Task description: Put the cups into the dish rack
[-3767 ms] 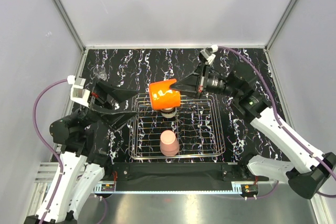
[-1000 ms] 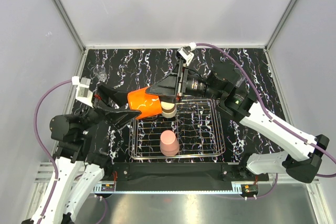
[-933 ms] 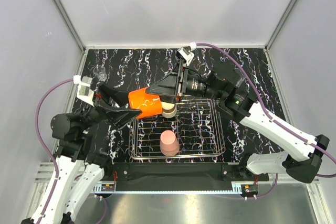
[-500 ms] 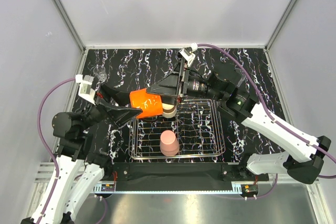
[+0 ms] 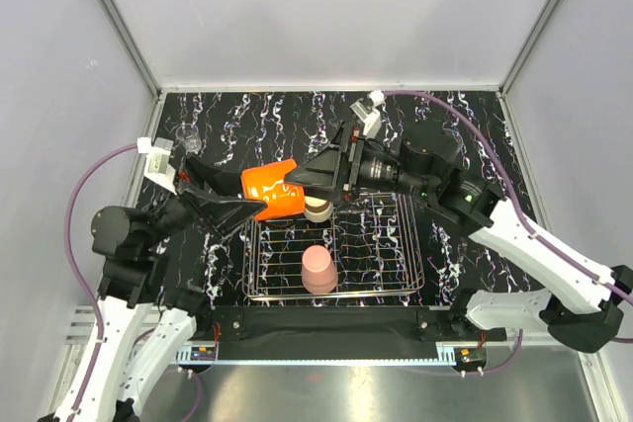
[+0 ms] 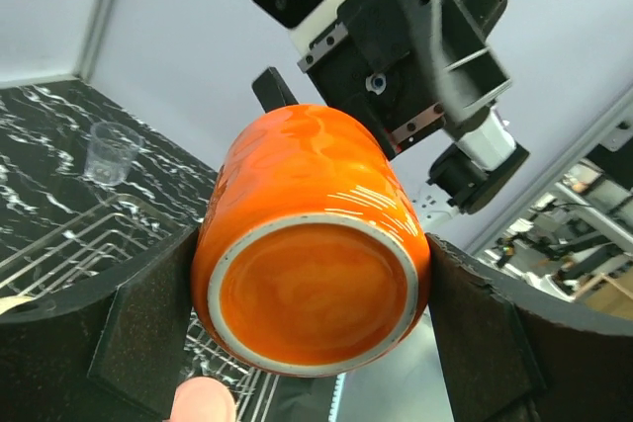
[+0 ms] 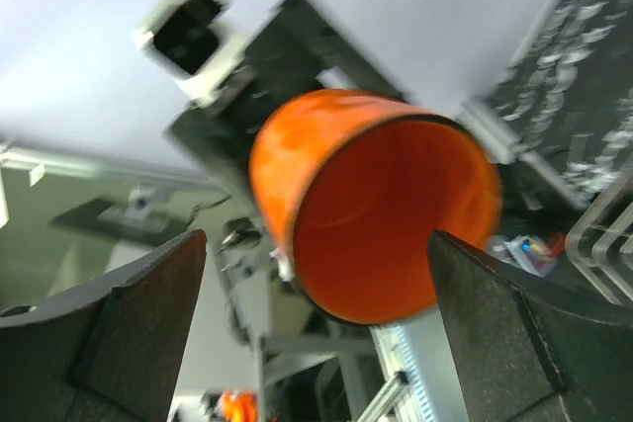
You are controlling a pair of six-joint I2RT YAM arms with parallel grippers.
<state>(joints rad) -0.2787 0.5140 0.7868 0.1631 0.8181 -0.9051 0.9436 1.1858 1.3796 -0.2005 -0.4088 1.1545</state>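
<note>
Left claw (image 6: 312, 323) grips the orange cup (image 5: 269, 188) across its base. The cup lies on its side in the air over the far-left edge of the dish rack (image 5: 415, 284). Right claw (image 7: 316, 313) is spread wide at the cup's mouth, not pinching it. Cream cup (image 5: 318, 210) sits just below, and pink cup (image 5: 318, 269) stands mid-rack.

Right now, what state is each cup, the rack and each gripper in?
orange cup: on its side, held in the air
left gripper: shut on the orange cup
right gripper: open, fingers either side of the cup's mouth
dish rack: holding two cups
pink tumbler: upside down in the rack
cream cup: in the rack, partly hidden
far-left clear glass: on the table, outside the rack
second clear glass: upright on the table
</note>
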